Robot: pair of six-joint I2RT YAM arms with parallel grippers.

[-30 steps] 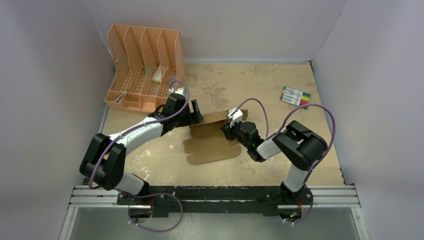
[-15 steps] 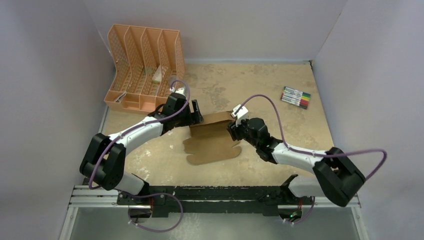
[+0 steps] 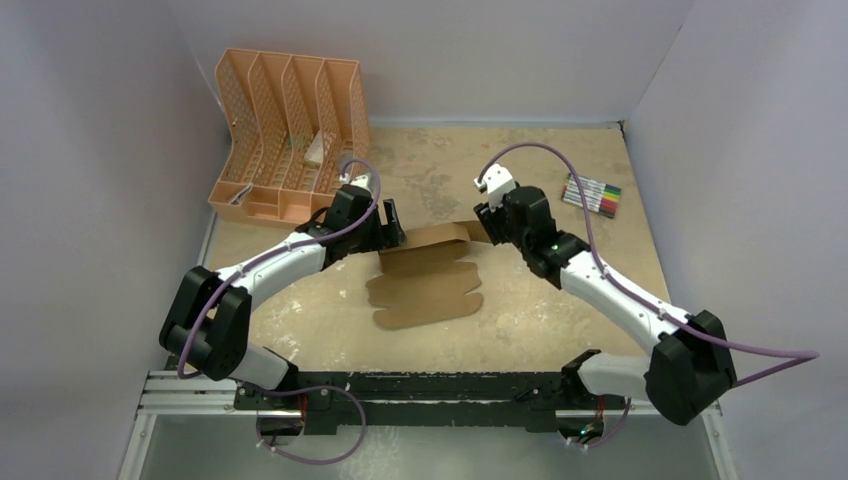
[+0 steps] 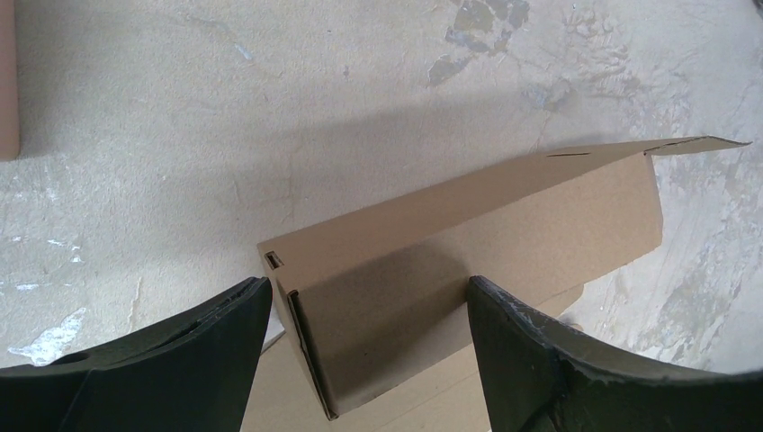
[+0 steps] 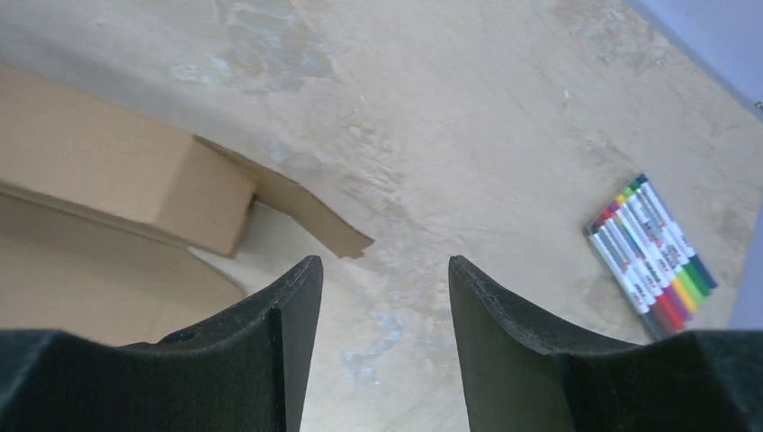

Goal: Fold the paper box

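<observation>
While both my arms reach forward from the near edge in the overhead view, my left gripper (image 3: 392, 226) sits at the left end of the paper box (image 3: 425, 288) and my right gripper (image 3: 487, 224) hangs just off its far right corner, forearm stretched diagonally across the table (image 3: 560, 300). The box lies mid-table between them, a brown die-cut sheet with scalloped flaps toward me and its far panel folded up; that raised strip runs left to right. A peach file organizer (image 3: 285, 130) stands at the far left, and marker pens (image 3: 592, 194) lie at the far right. From my left wrist, my left gripper (image 4: 367, 290) has its fingers (image 4: 180, 360) spread wide either side of the raised panel's near end, not pinching it. The paper box (image 4: 504, 216) stretches away to the upper right, plain cardboard with a small slot at the corner. From my right wrist, my right gripper (image 5: 384, 270) holds its fingers apart over bare table, gripping nothing. The paper box (image 5: 117, 171) lies to the left, a loose flap pointing toward the gap, and the marker pens (image 5: 652, 256) lie at right.
</observation>
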